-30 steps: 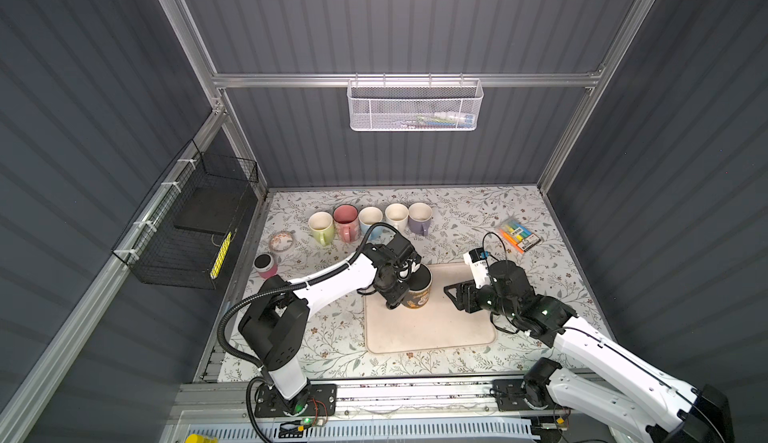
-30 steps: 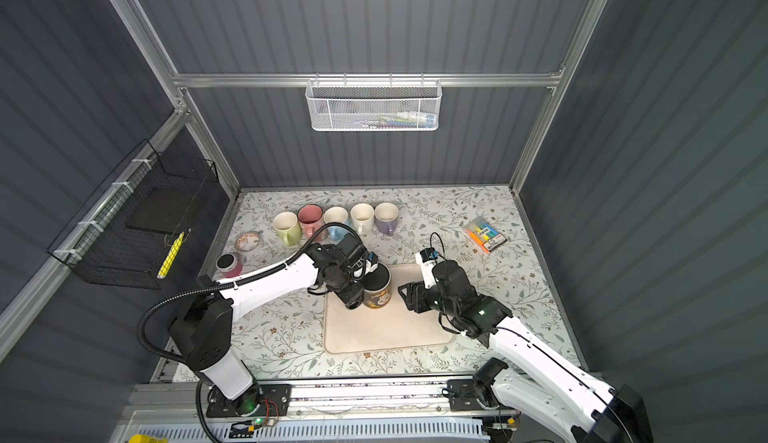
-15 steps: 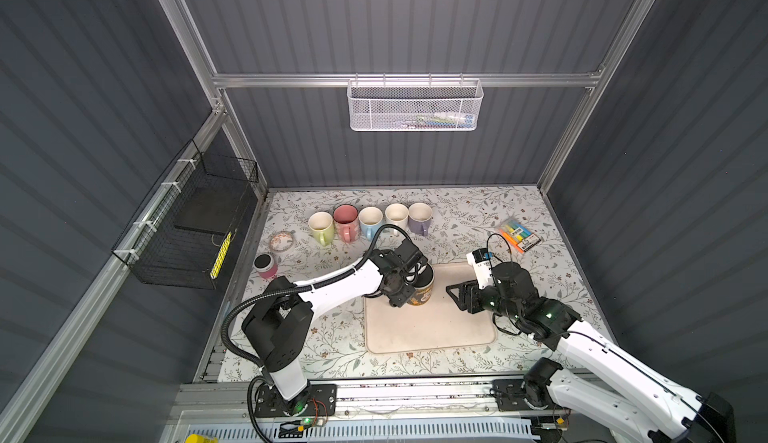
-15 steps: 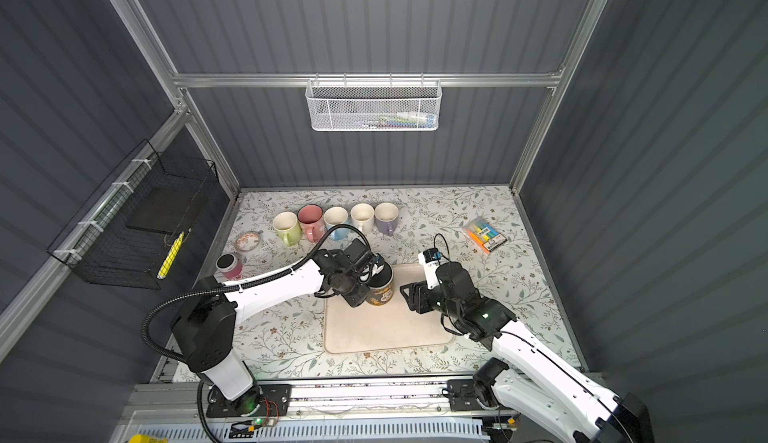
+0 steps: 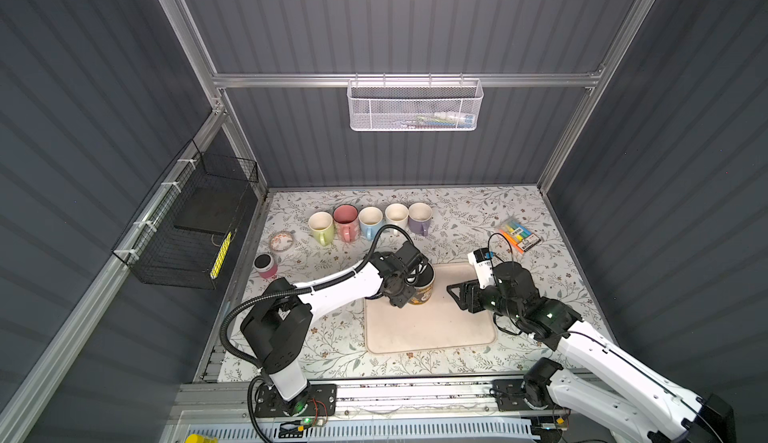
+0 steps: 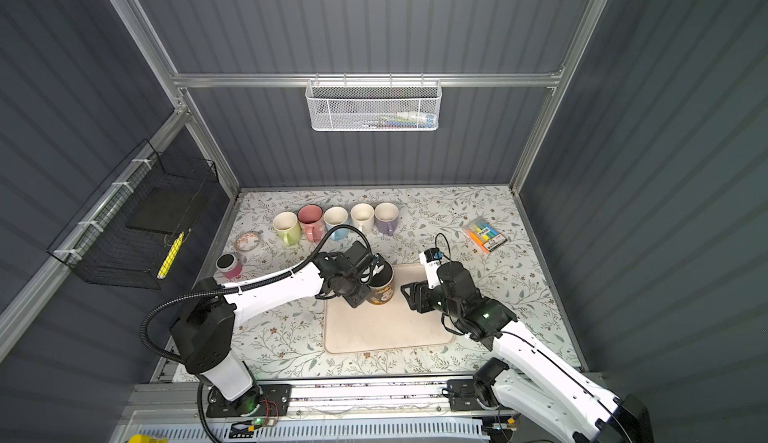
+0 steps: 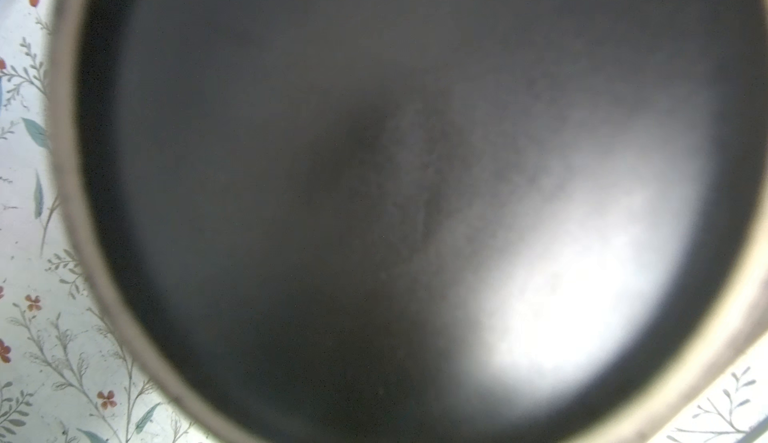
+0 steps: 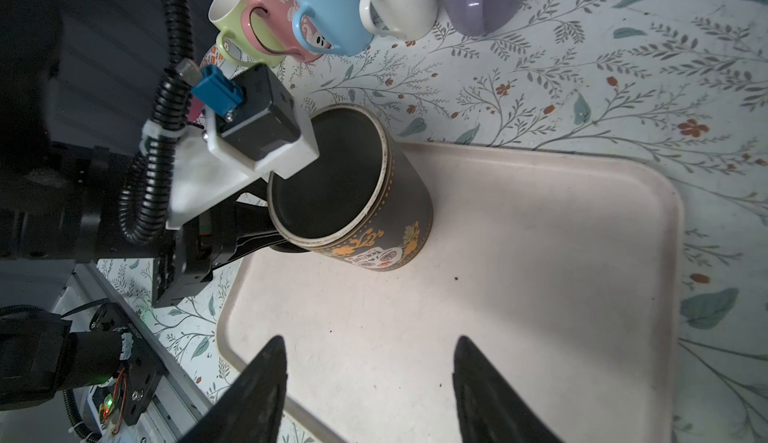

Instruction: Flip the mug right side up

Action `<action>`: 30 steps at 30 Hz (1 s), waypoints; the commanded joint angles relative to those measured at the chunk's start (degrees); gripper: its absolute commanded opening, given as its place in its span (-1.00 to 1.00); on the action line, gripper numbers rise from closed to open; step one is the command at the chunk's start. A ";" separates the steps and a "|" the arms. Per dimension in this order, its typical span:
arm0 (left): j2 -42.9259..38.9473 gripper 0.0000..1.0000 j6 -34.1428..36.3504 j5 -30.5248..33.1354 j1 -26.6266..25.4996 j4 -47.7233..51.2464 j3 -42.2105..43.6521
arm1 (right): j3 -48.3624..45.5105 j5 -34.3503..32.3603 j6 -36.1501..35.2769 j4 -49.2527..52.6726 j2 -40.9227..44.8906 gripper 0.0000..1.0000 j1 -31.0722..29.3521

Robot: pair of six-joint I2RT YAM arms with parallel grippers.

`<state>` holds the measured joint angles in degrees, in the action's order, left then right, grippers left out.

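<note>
Near to far.

- Cream tray (image 5: 432,328) lies mid-bench on the floral bench (image 5: 540,220).
- Right pincer (image 5: 458,295) hovers low over the tray's right part. Its jaws are apart with nothing between them, and it is well clear of the mug.
- Mug (image 8: 357,195) is black with orange ornament and a skull motif. It stands on the tray's far-left corner.
- Left pincer (image 8: 270,242) is at the mug's left side. Its jaws are drawn narrow on what looks like the handle, so I read it as grasping the mug.
- Upward end of the mug is a dark round face inside a pale ring. The left wrist view is filled by it, blurred, with a flat patch of glare.
- Far: row of five mugs (image 5: 370,220), mouths up. Marker pack (image 5: 517,235) is far right.

Progress (judgement): I cannot say for certain whether the upward end is the mouth or the foot. The flat glare and pale ring suggest the foot. If so, the grip is made, and the lift, the turn and the setting down are all left to do.

Writing:
- The mug has a white banner with lettering by the skull, too small to read.
- The marker pack label is not legible.
- No brand could be read.
</note>
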<state>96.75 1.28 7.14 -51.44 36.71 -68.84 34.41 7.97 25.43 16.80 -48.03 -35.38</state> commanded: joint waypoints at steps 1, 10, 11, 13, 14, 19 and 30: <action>-3.76 -1.00 -1.25 3.32 -0.49 -1.44 0.62 | 1.30 0.94 -0.25 0.80 0.79 0.28 0.46; -11.20 -1.00 -4.20 1.66 -0.46 -5.25 2.30 | 2.83 3.29 -0.18 1.01 1.31 0.30 0.83; -11.93 -1.00 -4.64 1.33 -0.47 -5.49 2.30 | 2.79 3.79 -0.04 0.76 1.58 0.30 0.80; -13.05 -1.00 -5.48 0.96 -0.50 -5.98 2.26 | 2.84 4.43 0.19 0.52 2.05 0.30 0.78; -13.64 -1.00 -5.87 0.71 -0.46 -6.21 2.23 | 2.84 4.70 0.22 0.46 2.35 0.30 0.83; -16.69 -1.00 -7.58 0.64 -0.45 -7.72 2.28 | 2.72 5.82 0.39 0.20 3.73 0.30 0.78; -22.76 -1.00 -10.65 -0.12 0.52 -11.67 1.34 | 2.61 7.44 -1.95 -0.01 8.75 0.31 0.84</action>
<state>77.73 -7.49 7.90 -51.62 33.10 -65.69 35.70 14.26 24.93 17.58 -40.73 -34.81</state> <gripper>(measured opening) 0.193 0.657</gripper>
